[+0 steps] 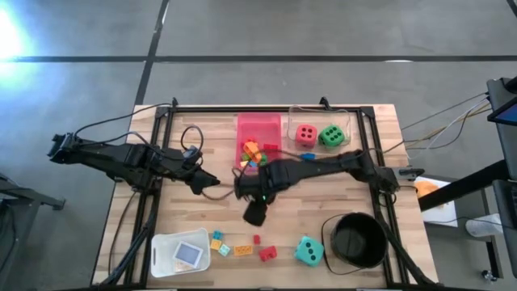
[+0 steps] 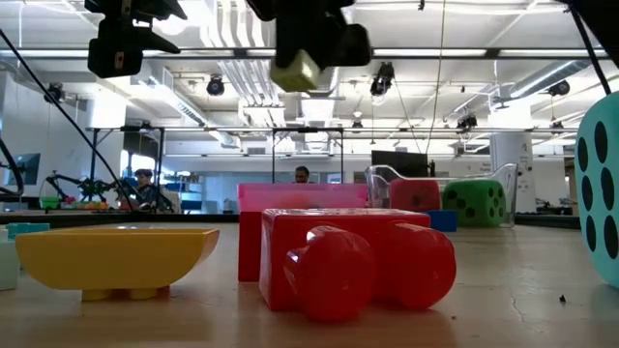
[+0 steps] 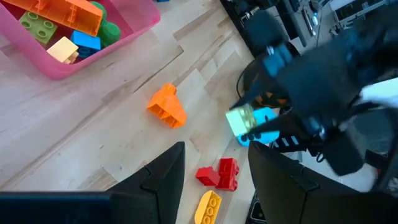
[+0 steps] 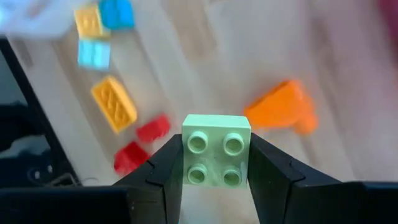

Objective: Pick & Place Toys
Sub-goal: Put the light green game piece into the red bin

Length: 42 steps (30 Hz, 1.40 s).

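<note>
My right gripper [image 4: 216,177] is shut on a pale green four-stud brick [image 4: 216,158], high above the table's middle [image 2: 295,70]. An orange brick [image 4: 280,109] lies on the table below it, near the pink tray [image 1: 260,123]. My left gripper [image 3: 214,180] [image 1: 212,182] is open and empty, just left of the right gripper. Yellow [image 4: 114,102], red [image 4: 152,129] and blue [image 4: 117,12] bricks lie toward the near edge. A teal die [image 1: 308,250] rests on the table by the bucket. Red [image 1: 305,134] and green [image 1: 330,136] dice sit in a clear box. My right gripper pinches the pale green brick by two opposite side walls [image 4: 186,163] between its two fingers. The fingers point down from above. The brick's studded top faces back toward the wrist. It hangs lifted clear of the table [image 2: 295,70].
The pink tray holds several bricks [image 3: 62,25]. A black round bucket [image 1: 355,238] stands at the near right. A white box [image 1: 179,252] with a card stands at the near left. Black frame rails [image 1: 153,202] run along both sides of the table.
</note>
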{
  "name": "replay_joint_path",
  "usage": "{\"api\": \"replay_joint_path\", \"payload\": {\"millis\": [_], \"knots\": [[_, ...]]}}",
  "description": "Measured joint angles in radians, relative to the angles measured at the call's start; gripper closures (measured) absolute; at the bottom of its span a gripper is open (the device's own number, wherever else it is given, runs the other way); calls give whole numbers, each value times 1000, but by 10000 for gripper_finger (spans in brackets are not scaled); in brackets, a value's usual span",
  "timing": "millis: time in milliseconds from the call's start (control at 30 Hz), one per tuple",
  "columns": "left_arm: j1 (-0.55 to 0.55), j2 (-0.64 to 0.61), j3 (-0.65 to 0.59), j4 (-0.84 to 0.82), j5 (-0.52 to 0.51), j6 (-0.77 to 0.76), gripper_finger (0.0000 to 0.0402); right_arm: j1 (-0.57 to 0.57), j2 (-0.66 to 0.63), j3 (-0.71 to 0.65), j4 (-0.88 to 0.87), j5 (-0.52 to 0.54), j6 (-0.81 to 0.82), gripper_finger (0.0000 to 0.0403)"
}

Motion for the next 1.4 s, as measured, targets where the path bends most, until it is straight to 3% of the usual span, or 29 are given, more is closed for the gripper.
{"api": "replay_joint_path", "payload": {"millis": [567, 800, 1133, 1400], "knots": [[0, 0, 0, -1, 0, 0, 221, -290, -45, 52, -69, 30, -265, 273], [0, 0, 0, 0, 0, 0, 221, -397, -50, 45, -58, 25, -266, 273], [0, 0, 0, 0, 0, 0, 221, -475, -39, -92, 53, 18, -161, 273], [0, 0, 0, 0, -3, 0, 221, -479, -39, -202, 99, 54, -282, 273]]}}
